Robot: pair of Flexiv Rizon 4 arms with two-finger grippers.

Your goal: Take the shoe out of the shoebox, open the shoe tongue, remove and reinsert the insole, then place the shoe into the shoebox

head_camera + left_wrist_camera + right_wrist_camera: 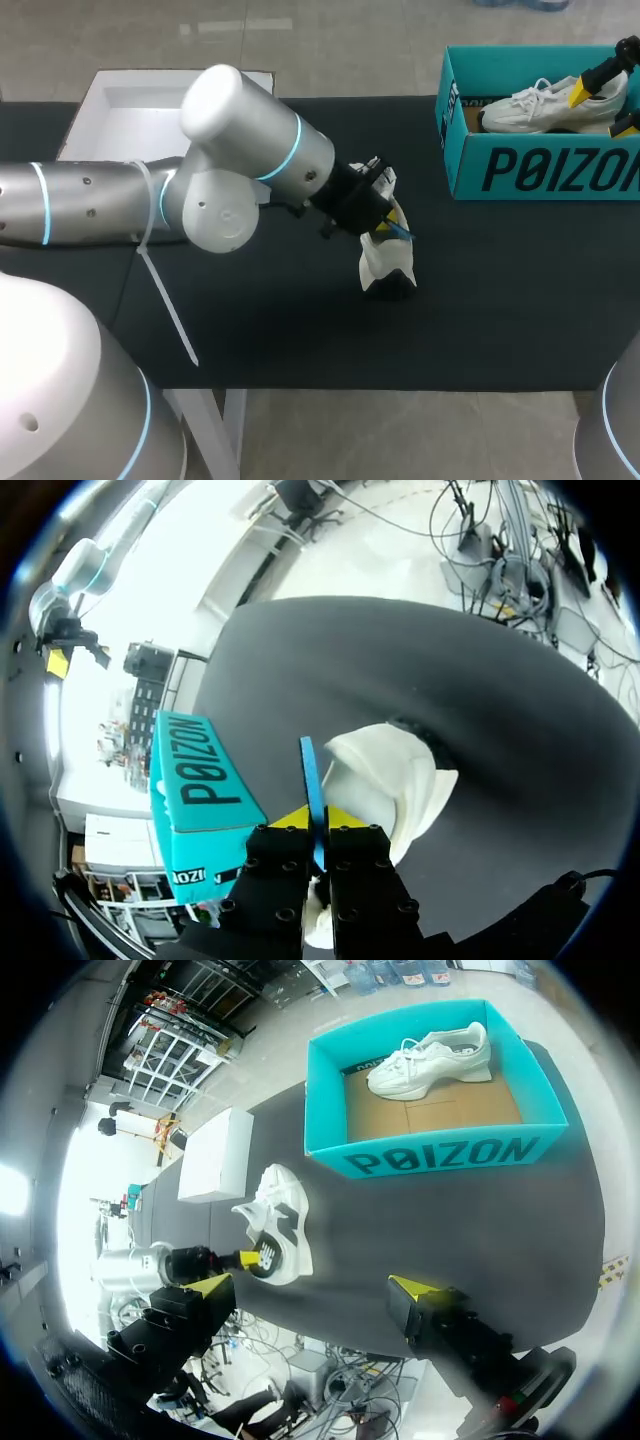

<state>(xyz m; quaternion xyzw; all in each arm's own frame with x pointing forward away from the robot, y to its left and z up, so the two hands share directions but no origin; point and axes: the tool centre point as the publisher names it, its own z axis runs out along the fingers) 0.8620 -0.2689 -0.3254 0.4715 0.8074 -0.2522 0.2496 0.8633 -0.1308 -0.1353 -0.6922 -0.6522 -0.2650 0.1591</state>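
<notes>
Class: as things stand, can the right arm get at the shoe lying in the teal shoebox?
Probably yes: the right gripper is open near the open-topped shoebox, the shoe lies uncovered inside, and the left arm is away at the other shoe.

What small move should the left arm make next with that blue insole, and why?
Probably draw the insole slowly away from the shoe: the left end effector is shut on it, it seems to lie against the shoe's opening, and the right end effector, open by the shoebox, steadies nothing.
</notes>
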